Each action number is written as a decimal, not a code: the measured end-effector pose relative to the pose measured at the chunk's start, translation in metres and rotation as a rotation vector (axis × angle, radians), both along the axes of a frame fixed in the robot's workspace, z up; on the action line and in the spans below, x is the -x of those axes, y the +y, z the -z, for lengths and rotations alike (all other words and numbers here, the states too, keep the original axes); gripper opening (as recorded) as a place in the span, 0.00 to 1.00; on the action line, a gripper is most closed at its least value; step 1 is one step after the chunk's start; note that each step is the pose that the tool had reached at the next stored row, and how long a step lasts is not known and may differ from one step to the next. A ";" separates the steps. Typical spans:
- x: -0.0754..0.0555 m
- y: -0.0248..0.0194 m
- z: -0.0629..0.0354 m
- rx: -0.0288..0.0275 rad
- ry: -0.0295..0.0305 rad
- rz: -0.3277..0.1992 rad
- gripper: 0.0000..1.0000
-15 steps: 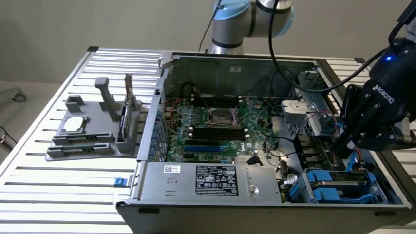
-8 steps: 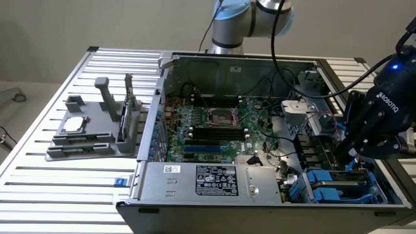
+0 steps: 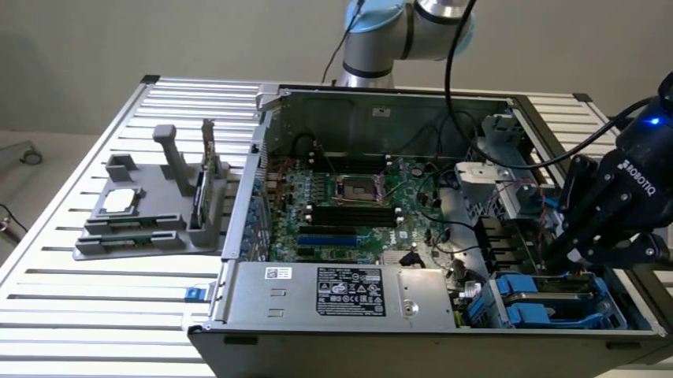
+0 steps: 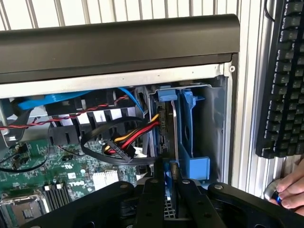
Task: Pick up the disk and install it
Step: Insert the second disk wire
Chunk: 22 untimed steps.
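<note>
**Disk at bay, risk of snag**

Gripper point(image 4: 167, 183) clamped on the disk point(image 4: 167, 142), edge-on in the blue bay point(image 3: 557, 303) at the PC case's point(image 3: 315, 335) front corner. Risk, imo: a slight tilt jams the carrier; the power cables point(image 4: 130, 140) just beside it could get pinched.

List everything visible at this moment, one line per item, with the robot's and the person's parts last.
Open grey metal computer case: one, on the slatted table.
Green motherboard: one, inside the case.
Silver-grey disk in blue plastic carrier: one, on edge in the drive bay, between the gripper's fingers.
Red, yellow and black cable bundle: one, beside the disk.
Grey plastic parts tray: one, at the exterior view's left.
Black keyboard: one, outside the case.
Black gripper: one, closed on the disk.
Person's hand: one, near the keyboard.
</note>
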<state>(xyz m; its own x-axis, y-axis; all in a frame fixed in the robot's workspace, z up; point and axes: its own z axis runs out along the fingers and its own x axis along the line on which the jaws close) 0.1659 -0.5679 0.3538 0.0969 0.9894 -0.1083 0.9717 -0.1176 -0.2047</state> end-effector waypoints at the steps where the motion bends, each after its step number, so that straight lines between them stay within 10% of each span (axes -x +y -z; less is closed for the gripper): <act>1: -0.001 -0.0013 0.0005 -0.0033 0.0038 0.000 0.16; 7: -0.003 -0.0060 0.0033 -0.0297 0.0183 0.000 0.16; 22: -0.011 -0.0100 0.0133 -0.0788 0.0251 -0.002 0.16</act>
